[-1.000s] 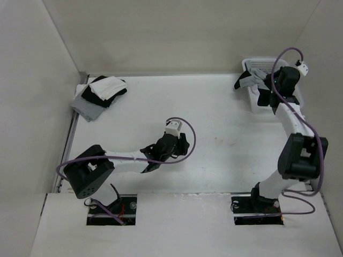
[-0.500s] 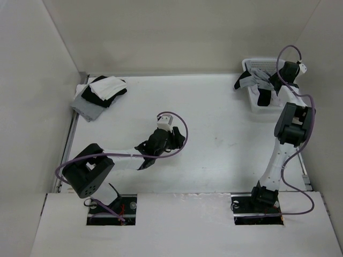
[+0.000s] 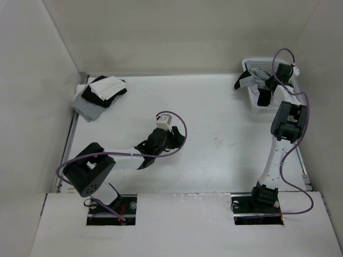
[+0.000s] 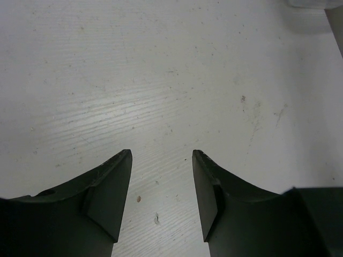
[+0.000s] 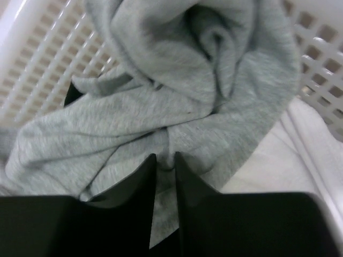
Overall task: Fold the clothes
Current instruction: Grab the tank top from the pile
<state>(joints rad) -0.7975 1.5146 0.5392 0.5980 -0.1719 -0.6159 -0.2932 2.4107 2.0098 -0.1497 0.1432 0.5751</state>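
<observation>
The clothes, a light heather-grey T-shirt [image 5: 177, 91], lie crumpled in the white lattice basket [image 5: 37, 59], and part of the T-shirt [image 3: 245, 80] hangs over the basket's left rim. My right gripper [image 5: 165, 156] reaches down into the basket [image 3: 251, 105]. Its jaws are nearly together, pinching a fold of the grey fabric. From above, the right gripper [image 3: 270, 83] sits over the basket at the far right. My left gripper [image 4: 161, 155] is open above bare white table, holding nothing, near the table's middle [image 3: 172, 140].
A stack of folded garments [image 3: 99, 92], grey, black and white, lies at the far left corner. A black garment [image 3: 263, 98] and a white cloth [image 5: 311, 139] also lie in the basket. Walls stand close on the left, back and right.
My right arm reached down into the basket; its gripper opened, then closed down onto the grey T-shirt. The left gripper drifted slightly left and stayed open.
</observation>
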